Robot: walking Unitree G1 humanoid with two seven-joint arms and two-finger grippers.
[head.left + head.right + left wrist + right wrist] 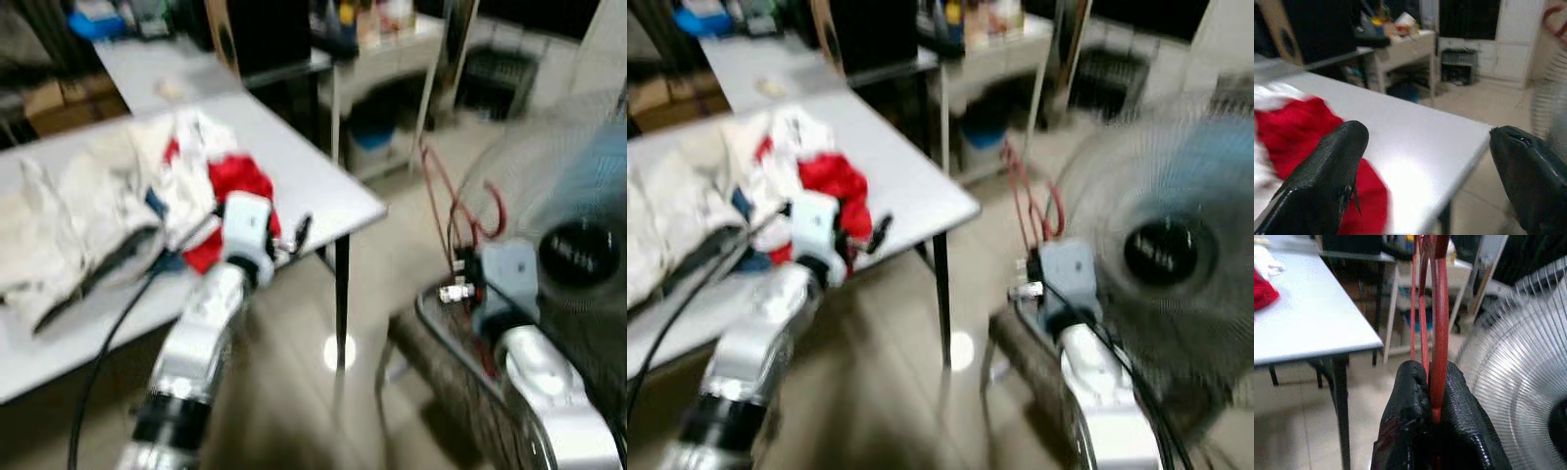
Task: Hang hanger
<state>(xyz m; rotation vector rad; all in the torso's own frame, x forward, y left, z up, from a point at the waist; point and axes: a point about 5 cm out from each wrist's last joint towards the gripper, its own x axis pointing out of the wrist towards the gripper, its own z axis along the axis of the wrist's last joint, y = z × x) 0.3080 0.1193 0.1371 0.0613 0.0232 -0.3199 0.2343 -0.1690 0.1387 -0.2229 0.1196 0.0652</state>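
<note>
Your right gripper (1431, 396) is clamped on the red hanger (1436, 308), at 4 o'clock in the head view, beside the fan (578, 245). Your left gripper (1425, 161) stands wide apart at the table (313, 176) edge, just beside the red cloth (235, 181), at 10 o'clock.

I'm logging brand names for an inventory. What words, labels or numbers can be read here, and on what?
None can be read.
Fan: light lettering on its dark hub, too blurred to read.
Bottles and packages on the far shelf: labels too small and blurred.
</note>
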